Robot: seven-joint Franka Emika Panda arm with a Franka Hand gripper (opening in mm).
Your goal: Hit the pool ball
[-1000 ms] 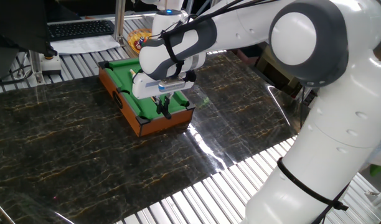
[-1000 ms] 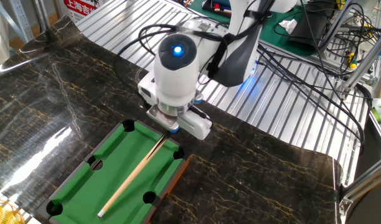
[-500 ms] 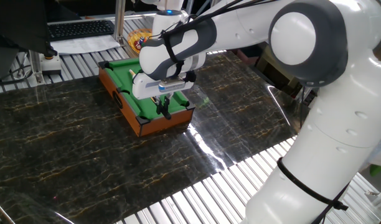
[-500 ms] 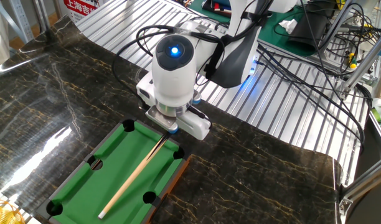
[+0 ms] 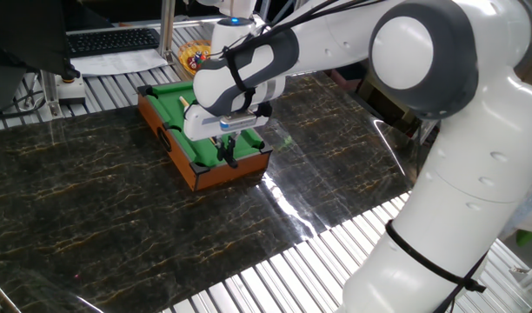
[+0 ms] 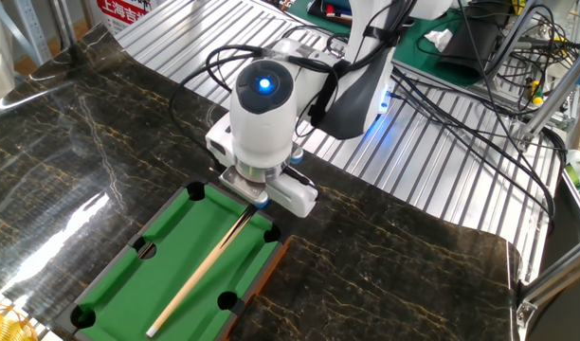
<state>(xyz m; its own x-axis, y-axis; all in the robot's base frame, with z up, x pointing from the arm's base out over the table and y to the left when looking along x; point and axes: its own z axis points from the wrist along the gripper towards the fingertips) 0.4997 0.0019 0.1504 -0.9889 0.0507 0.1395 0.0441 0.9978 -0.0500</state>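
A small pool table [image 5: 172,142] with green felt [image 6: 172,248] and a wooden frame lies on the dark marble tabletop. A long wooden cue stick [image 6: 200,273] lies along the felt. My gripper [image 6: 251,201] stands over the table's near end and is shut on the cue's upper end. In one fixed view the gripper [image 5: 228,149] reaches down into the table's front end with its fingers close together. The orange pool ball does not show in either view; it is hidden or out of view.
A yellow net bag of multicoloured small balls [image 5: 194,55] lies behind the pool table and shows at a corner [image 6: 1,322]. A keyboard [image 5: 114,39] sits at the back. Cables [image 6: 461,104] hang over the slatted metal surface.
My gripper has shifted slightly along the pool table, and the cue stick has slid a little further down the felt with it.
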